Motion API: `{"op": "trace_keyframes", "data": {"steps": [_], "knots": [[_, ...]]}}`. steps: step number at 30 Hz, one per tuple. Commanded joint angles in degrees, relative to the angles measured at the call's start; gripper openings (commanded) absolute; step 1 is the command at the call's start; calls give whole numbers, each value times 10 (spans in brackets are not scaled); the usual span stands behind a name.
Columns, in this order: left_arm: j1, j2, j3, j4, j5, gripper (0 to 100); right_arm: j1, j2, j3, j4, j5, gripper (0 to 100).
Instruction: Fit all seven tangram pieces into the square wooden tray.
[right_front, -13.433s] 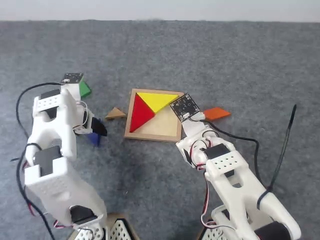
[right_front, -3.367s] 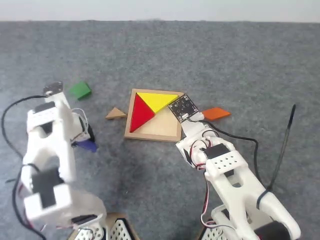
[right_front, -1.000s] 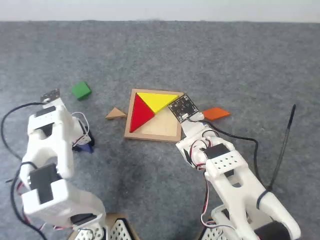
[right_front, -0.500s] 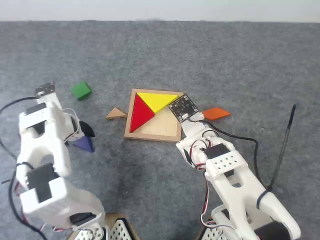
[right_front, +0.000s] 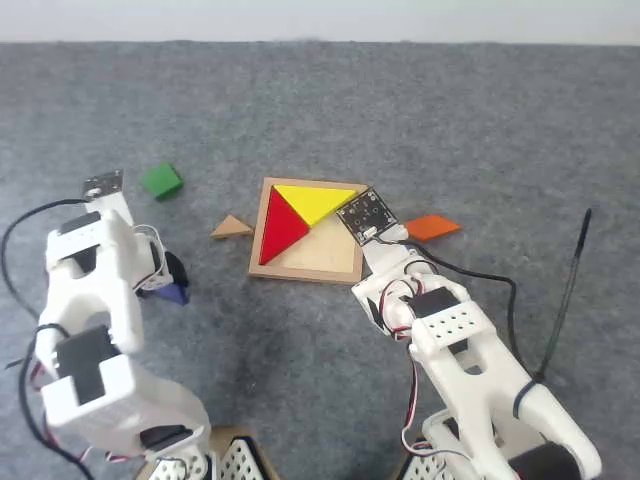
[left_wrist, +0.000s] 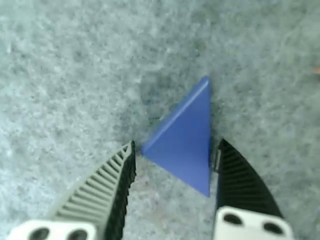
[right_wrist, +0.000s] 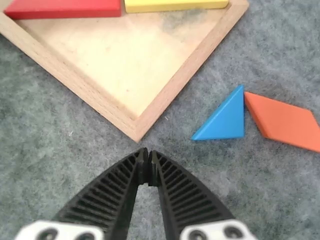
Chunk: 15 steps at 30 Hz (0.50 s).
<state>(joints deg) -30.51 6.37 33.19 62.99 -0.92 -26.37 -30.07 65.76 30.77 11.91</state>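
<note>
The square wooden tray (right_front: 305, 267) holds a red triangle (right_front: 280, 228) and a yellow triangle (right_front: 315, 200). On the carpet to its left lie a tan triangle (right_front: 231, 228), a green square (right_front: 162, 181) and a dark blue triangle (left_wrist: 185, 140). My left gripper (left_wrist: 175, 150) is open and low over the carpet, with a fingertip on either side of the dark blue triangle (right_front: 174, 293). My right gripper (right_wrist: 148, 156) is shut on nothing, just outside a tray corner (right_wrist: 137, 131). Near it lie a light blue triangle (right_wrist: 225, 122) and an orange parallelogram (right_wrist: 282, 122).
Grey carpet covers the whole table. The orange parallelogram (right_front: 433, 227) lies right of the tray, beside the right arm's wrist (right_front: 368, 215). A black cable (right_front: 565, 300) runs along the far right. Open carpet stretches behind the tray.
The left arm drew away from the green square, shifted left, then came back slightly right toward the dark blue triangle. The right arm and the other pieces have not moved.
</note>
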Motion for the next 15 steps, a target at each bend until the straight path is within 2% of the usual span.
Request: {"op": "trace_keyframes", "data": {"steps": [1, 8, 15], "knots": [[14, 7, -16, 5, -4, 242, -3, -7, -5, -7, 7, 9], [1, 110, -116, 81, 10, 242, -3, -7, -4, -7, 7, 9], [3, 72, -77, 54, 11, 228, -3, -7, -4, -7, 7, 9]]}}
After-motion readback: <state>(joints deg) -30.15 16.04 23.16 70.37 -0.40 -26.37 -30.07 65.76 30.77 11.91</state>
